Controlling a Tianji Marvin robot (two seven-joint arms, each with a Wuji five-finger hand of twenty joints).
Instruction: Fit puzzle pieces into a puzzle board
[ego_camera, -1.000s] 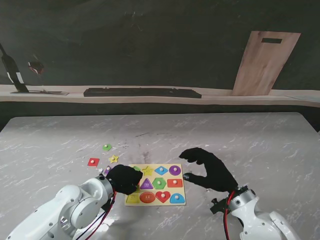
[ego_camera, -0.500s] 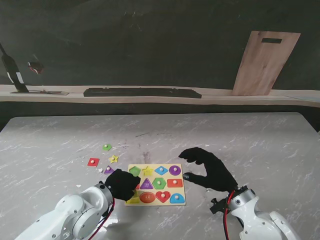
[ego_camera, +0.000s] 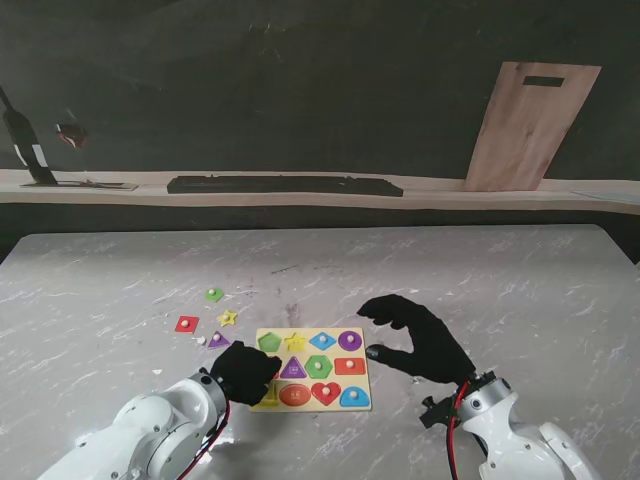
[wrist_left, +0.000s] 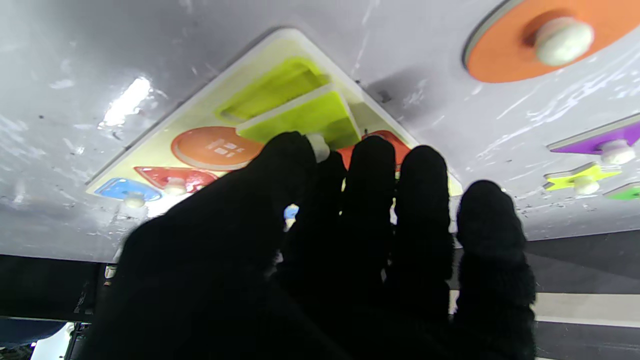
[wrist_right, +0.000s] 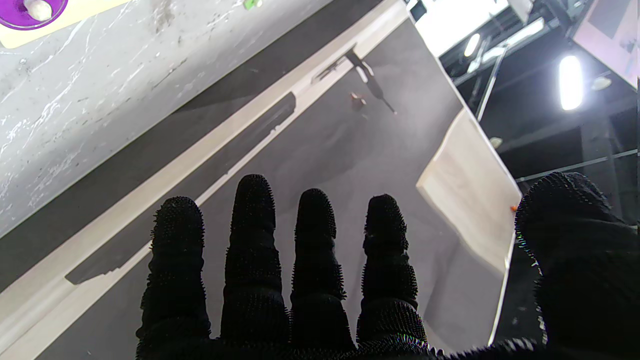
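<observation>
Your left hand sits over the near-left corner of the puzzle board, fingers bunched on the white knob of a lime-yellow piece. That piece is tilted, one edge lifted clear of its matching recess – evidently held by the knob so it can be lowered squarely into the corner slot, not yet seated. Six pieces lie flush in the board's other slots; judged from that, the task is well along. Loose pieces remain on the tabletop off the board's far-left corner: a red square, a yellow star, a green piece and a purple triangle just beside the board. Your right hand hovers off the board's right edge, fingers spread and grasping nothing – parked clear, presumably to keep the board unobstructed.
</observation>
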